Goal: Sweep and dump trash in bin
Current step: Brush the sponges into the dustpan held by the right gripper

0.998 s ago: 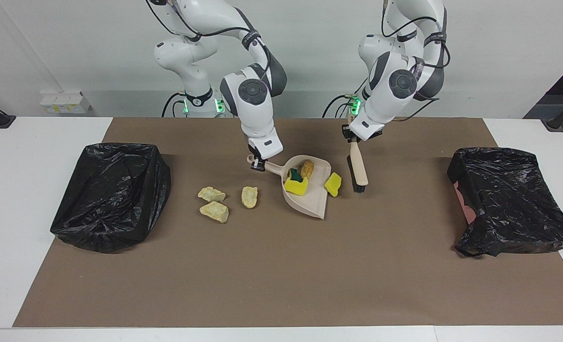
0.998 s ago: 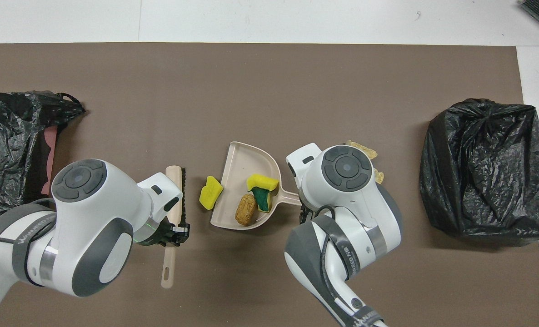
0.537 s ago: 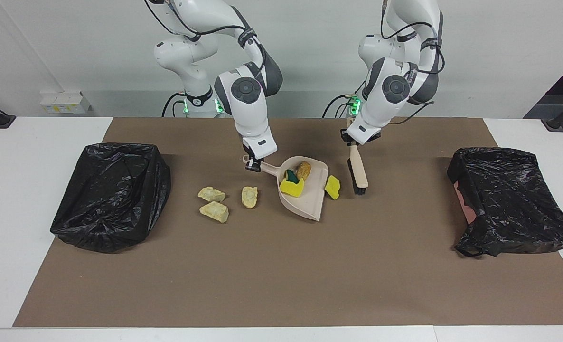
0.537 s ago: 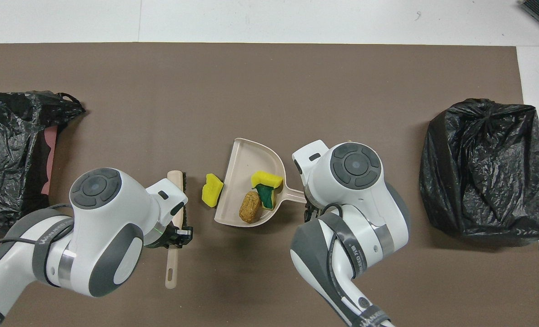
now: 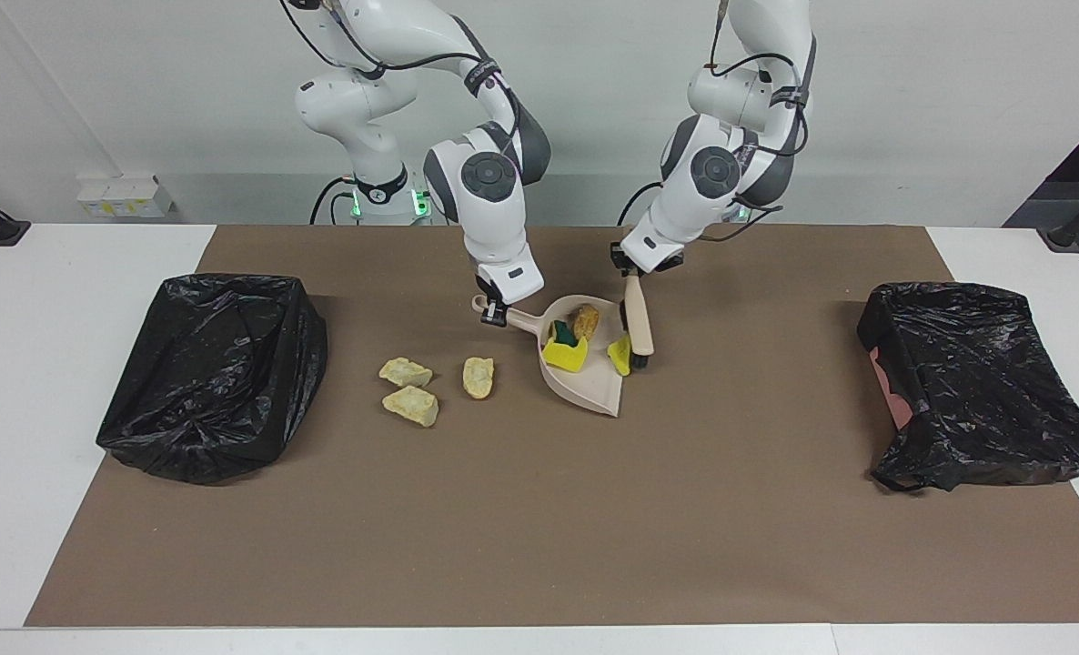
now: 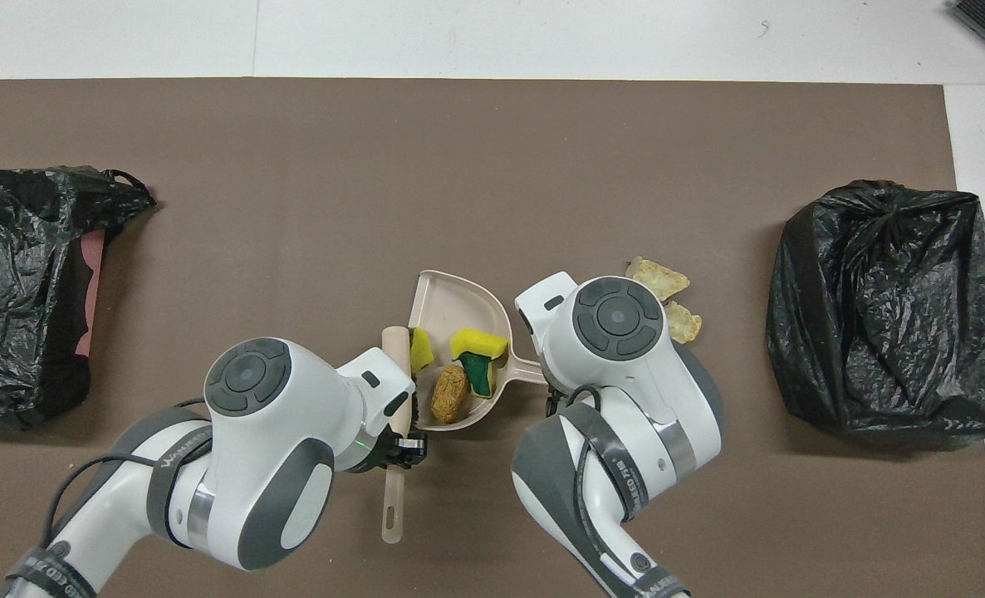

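The brush point(image 5: 638, 318) is pinched by its handle in the left hand point(image 5: 626, 269), its bristled end pressed against a bright yellow chunk point(image 5: 620, 355) right at the open mouth of the dustpan point(image 5: 594, 387). The dustpan's handle is clamped in the right hand point(image 5: 494, 314), fingers pressed onto it, with the pan resting on the brown mat point(image 5: 539, 528) in the middle of the surface. Inside the pan, a yellow-and-green chunk point(image 5: 565, 350) and an orange-brown chunk point(image 5: 585, 320) are seen lying together. Three pale crumbly chunks point(image 5: 409, 389) are left on the mat beside the pan, toward the right arm's end. A black-bagged bin point(image 5: 216, 373) is seen at that end, and a second black-bagged bin point(image 5: 976, 382) at the left arm's end, both well apart from the pan.
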You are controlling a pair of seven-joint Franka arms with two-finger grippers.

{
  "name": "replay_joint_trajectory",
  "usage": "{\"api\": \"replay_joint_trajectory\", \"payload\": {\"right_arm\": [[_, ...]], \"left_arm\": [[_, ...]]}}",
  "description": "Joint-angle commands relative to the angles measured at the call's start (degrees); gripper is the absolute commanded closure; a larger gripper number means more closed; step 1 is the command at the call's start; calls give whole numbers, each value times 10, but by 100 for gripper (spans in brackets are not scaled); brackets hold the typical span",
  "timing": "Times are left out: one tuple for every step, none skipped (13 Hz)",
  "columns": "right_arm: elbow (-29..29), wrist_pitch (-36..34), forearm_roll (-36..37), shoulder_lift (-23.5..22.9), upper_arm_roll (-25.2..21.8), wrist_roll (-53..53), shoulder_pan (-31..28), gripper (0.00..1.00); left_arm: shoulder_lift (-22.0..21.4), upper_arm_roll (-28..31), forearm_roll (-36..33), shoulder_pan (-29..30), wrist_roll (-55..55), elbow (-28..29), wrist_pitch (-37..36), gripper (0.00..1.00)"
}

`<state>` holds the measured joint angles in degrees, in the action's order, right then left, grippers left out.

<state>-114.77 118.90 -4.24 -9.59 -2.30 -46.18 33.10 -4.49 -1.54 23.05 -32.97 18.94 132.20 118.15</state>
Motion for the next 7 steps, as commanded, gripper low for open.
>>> {"api": "replay_joint_trajectory", "payload": {"right_arm": [[-2,1,8,2,1,5,1,100],[-2,1,9,2,1,5,1,100],[-2,1,9,2,1,4,1,100],[-2,1,9,1,1,5,1,100],[-2,1,9,1,1,5,1,100],[-2,1,8,1,1,5,1,100],[-2,1,9,1,1,5,1,100]], "left_arm": [[8,6,42,-29,14,-19,22,100],[11,7,42,-27,15,-27,17,100],[17,8,41,-20,15,-32,14,100],[15,9,39,-18,14,-33,10,100],[11,13,36,-16,14,-33,4,100],[7,13,31,5,14,-33,-8,100],[4,13,19,30,14,-34,-20,100]]}}
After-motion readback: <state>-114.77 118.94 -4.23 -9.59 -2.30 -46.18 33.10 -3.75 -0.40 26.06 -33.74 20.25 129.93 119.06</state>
